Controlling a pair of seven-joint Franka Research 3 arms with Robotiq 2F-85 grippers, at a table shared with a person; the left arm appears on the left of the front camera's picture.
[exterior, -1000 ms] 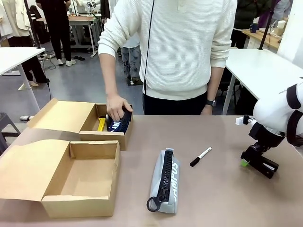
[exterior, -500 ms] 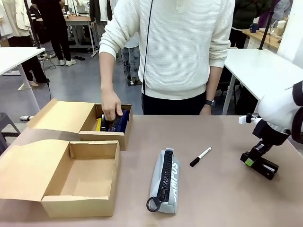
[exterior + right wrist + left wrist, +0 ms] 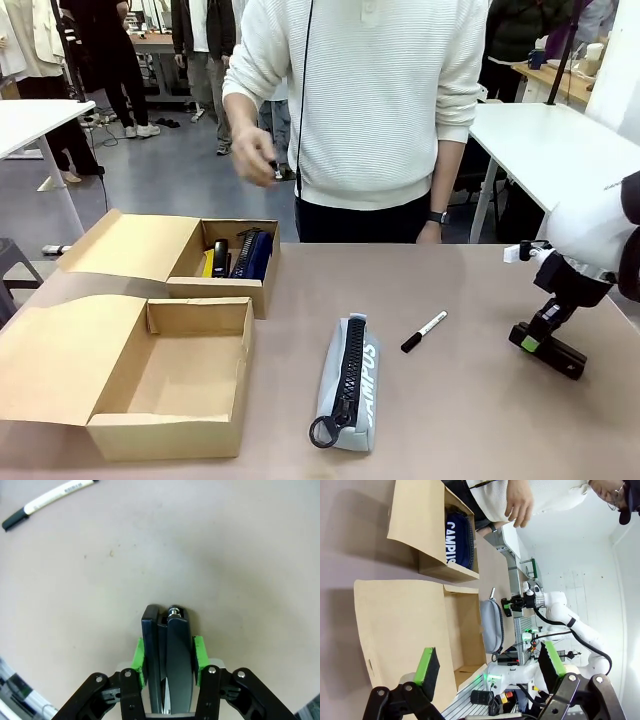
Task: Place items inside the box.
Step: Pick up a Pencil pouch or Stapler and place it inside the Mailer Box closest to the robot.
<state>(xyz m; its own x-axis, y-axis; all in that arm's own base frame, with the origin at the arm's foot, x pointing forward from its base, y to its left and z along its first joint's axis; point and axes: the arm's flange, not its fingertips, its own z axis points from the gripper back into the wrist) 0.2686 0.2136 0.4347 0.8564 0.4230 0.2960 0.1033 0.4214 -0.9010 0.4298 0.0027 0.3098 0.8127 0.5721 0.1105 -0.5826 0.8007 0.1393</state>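
Observation:
My right gripper [image 3: 530, 340] is shut on a black stapler [image 3: 556, 356] low over the table's right side; in the right wrist view its green pads [image 3: 138, 656] press both sides of the stapler [image 3: 167, 650]. A black-and-white marker [image 3: 424, 331] lies left of it. The grey "CAMPUS" pouch [image 3: 350, 385] lies mid-table. The far box [image 3: 222, 287] holds a navy pouch [image 3: 255, 256], a yellow knife [image 3: 208, 264] and a black stapler [image 3: 220, 256]. My left gripper [image 3: 489, 662] is open off to the left of the near box's flap [image 3: 400, 630].
The near open box [image 3: 170, 375] stands front left with its lid [image 3: 55, 360] folded out to the left. The person stands at the far edge, one hand [image 3: 258, 160] raised above the far box. White tables stand beyond on both sides.
The person's hand left the navy pouch in the far box and rose clear of it. My right gripper shifted slightly right with the stapler.

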